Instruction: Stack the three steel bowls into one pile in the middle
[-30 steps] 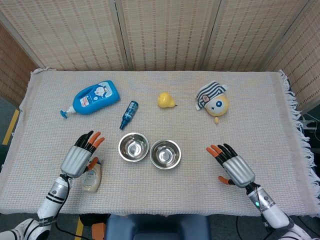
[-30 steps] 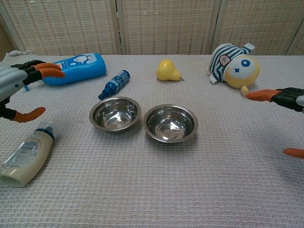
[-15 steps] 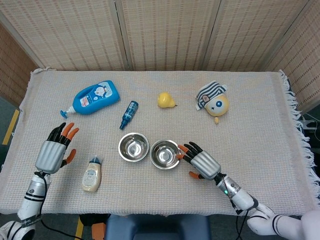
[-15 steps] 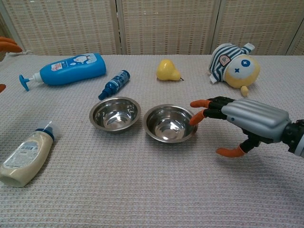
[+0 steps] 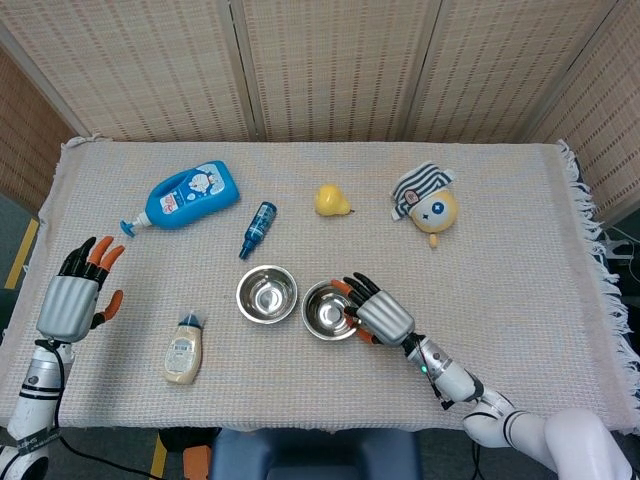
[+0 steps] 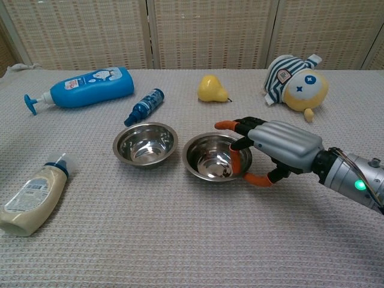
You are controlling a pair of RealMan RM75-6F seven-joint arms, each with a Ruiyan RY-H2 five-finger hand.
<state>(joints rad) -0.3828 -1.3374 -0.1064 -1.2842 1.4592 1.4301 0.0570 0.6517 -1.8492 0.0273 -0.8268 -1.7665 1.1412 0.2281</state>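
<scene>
Two steel bowls sit side by side, rims nearly touching, near the middle of a cloth-covered table (image 5: 520,230); a third bowl cannot be seen in either view. The right hand (image 6: 273,147) has swept in from the table's right side over the past second and now closes on the right bowl (image 6: 210,157), fingers (image 6: 238,161) hooked inside the near rim and the thumb under the outside edge. The bowl looks pinched but rests on the cloth, perhaps tipped slightly. The left bowl (image 6: 145,143) stands untouched. The left hand (image 5: 72,298) has drawn back to the table's left edge, fingers spread, holding nothing, well apart from the cream squeeze bottle (image 5: 183,350) it hovered over before. The grasp suggests the first stacking step is starting: lifting the right bowl into the left. Further back lie a blue pump bottle (image 5: 187,196), a small blue bottle (image 5: 258,228), a yellow pear (image 5: 332,200) and a striped plush toy (image 5: 428,204).
</scene>
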